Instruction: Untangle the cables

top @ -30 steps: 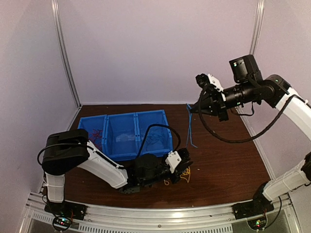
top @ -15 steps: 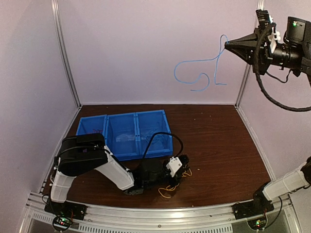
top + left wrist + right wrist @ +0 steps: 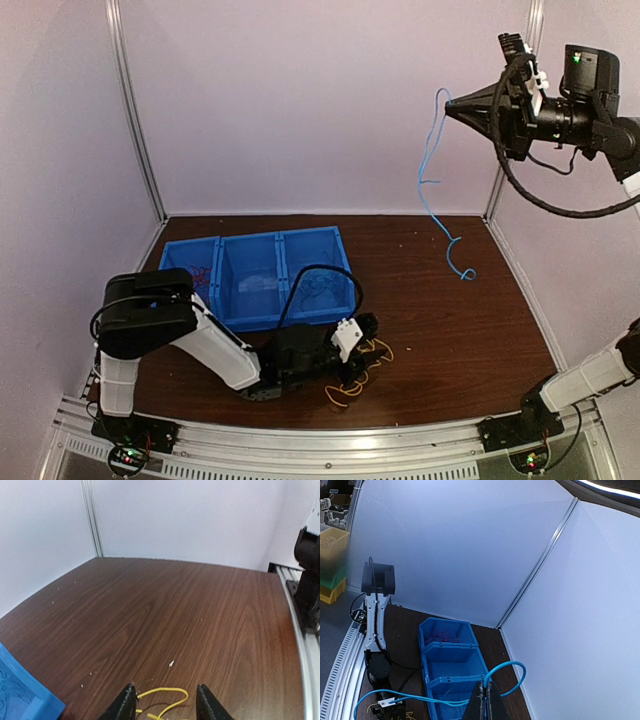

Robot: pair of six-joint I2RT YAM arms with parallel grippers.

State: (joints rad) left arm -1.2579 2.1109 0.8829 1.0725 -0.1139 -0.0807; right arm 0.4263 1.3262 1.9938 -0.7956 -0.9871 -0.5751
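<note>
**A:** What's nearest the arm bases?

**B:** The left gripper (image 3: 165, 709) is low over the wooden table (image 3: 190, 615). Its fingers are spread and a yellow-orange cable (image 3: 175, 689) lies slack between them, not pinched. I'd say it sits there to pin or take that strand while the other arm pulls.

**A:** And behind that?

**B:** There's a blue three-compartment bin (image 3: 255, 238) with red cables (image 3: 198, 272) in its left compartment. It looks like each colour gets its own compartment once freed. The middle and right ones are too faint to read.

**A:** The right arm?

**B:** The right gripper (image 3: 448, 101) is raised high at the far right, its fingers pressed together on the top end of a light blue cable (image 3: 515, 663). That strand hangs free of the yellow-orange pile, with its lower end curling just above the table. Lifting it that high would let its whole length drop clear.

**A:** What's left?

**B:** Probably binning the blue one, then dealing with the yellow-orange strands.
</note>
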